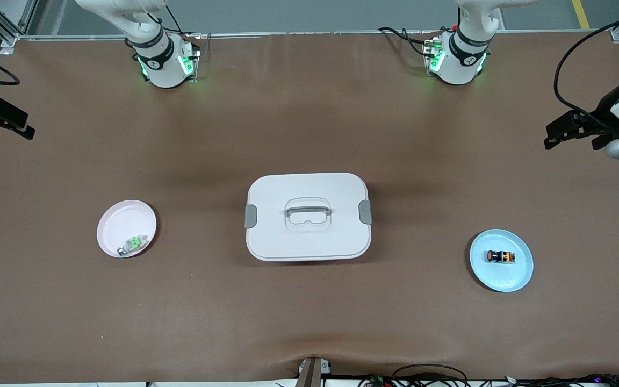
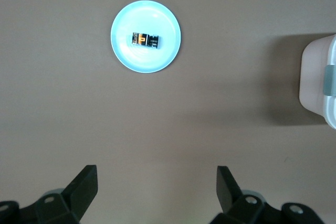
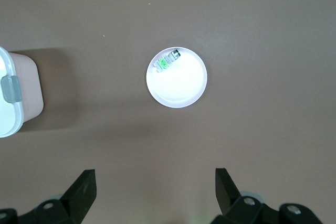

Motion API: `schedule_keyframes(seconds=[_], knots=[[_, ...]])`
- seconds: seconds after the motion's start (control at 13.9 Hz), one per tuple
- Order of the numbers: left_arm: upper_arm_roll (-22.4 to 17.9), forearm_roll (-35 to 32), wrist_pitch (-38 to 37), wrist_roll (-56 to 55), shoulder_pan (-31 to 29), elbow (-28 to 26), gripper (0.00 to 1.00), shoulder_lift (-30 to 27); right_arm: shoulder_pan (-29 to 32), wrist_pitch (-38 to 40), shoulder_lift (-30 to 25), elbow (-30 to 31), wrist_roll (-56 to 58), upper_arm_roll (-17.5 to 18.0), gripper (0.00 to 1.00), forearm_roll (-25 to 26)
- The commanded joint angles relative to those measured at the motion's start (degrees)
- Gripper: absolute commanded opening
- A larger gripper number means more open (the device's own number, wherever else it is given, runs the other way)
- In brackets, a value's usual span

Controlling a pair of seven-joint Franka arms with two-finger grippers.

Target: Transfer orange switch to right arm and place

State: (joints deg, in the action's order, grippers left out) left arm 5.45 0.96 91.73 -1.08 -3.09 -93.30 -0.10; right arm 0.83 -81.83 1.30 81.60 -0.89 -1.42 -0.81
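Observation:
The orange switch (image 1: 501,257) (image 2: 146,40) lies on its side on a pale blue plate (image 1: 519,277) (image 2: 157,61) toward the left arm's end of the table. My left gripper (image 1: 551,137) (image 2: 157,174) hangs open and empty over bare table at that end, well apart from the plate. My right gripper (image 1: 29,126) (image 3: 156,177) also stands open and empty, high over the right arm's end of the table.
A white lidded box (image 1: 308,236) (image 2: 315,77) (image 3: 10,119) with a handle sits mid-table. A pink plate (image 1: 121,217) (image 3: 184,87) toward the right arm's end holds a small green-and-silver part (image 1: 131,245) (image 3: 167,60). Brown table surface lies between them.

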Motion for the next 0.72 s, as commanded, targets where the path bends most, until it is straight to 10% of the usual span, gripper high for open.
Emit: schedule_keyframes(seconds=[0.0, 0.65], knots=[[0.0, -0.2, -0.6, 2.0, -0.2, 3.6, 1.00, 5.0, 0.1, 0.0, -1.0, 0.5, -0.1, 0.1, 1.00, -0.4], [-0.1, -1.0, 9.3, 2.7, -1.6, 8.3, 1.00, 20.0, 0.1, -0.1, -1.0, 0.5, -0.1, 0.1, 1.00, -0.4]])
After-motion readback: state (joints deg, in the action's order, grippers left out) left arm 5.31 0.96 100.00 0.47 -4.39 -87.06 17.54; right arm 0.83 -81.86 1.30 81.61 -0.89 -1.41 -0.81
